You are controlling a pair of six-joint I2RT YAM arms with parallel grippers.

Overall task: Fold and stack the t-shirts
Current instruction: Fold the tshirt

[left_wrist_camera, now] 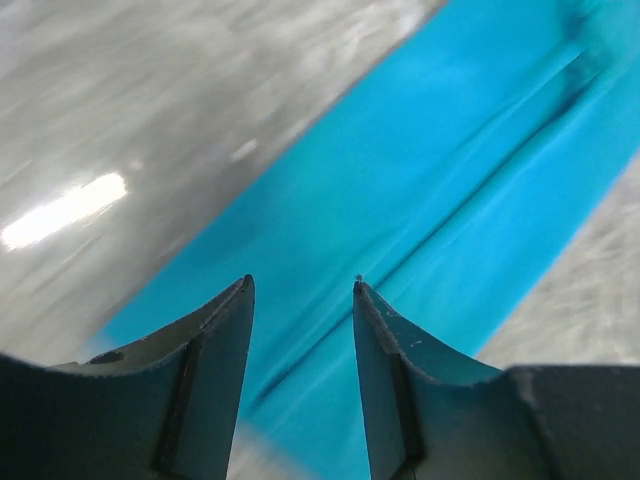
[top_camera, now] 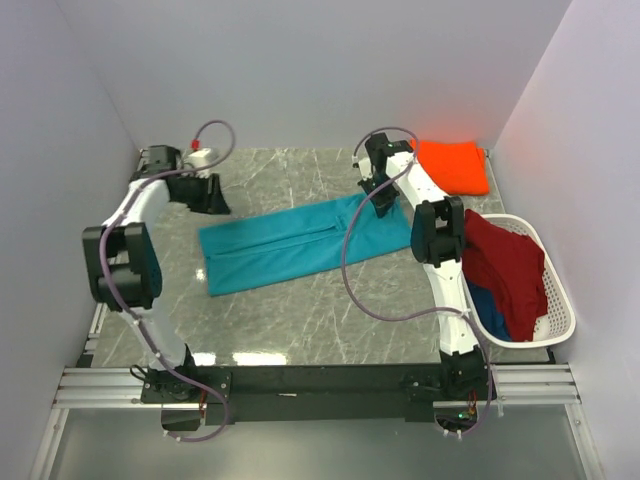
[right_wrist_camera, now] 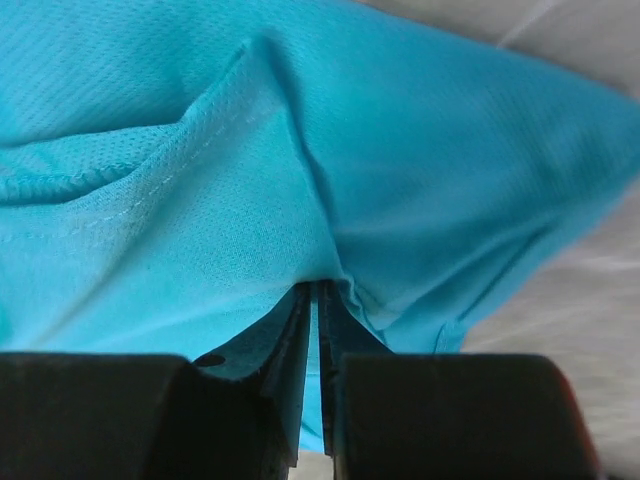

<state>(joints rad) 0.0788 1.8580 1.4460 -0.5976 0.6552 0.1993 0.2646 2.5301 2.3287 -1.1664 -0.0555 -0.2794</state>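
- Strip of teal t-shirt [top_camera: 290, 245] lies folded lengthwise on the bench [top_camera: 300, 320] — ready, I judge, for a crosswise fold.
- Right hand [right_wrist_camera: 315, 300] pinches its far end, closed on cloth.
- Left hand [left_wrist_camera: 300, 292] hovers above it, wide and empty.
- Orange t-shirt [top_camera: 452, 165] sits folded in the corner — likely the stack's base.

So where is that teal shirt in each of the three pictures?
Top external: teal shirt, a long strip mid-table.
Left wrist: teal shirt, diagonal band across the right.
Right wrist: teal shirt fills the frame, pinched in the right tool.
Shared landmark: grey marble table.
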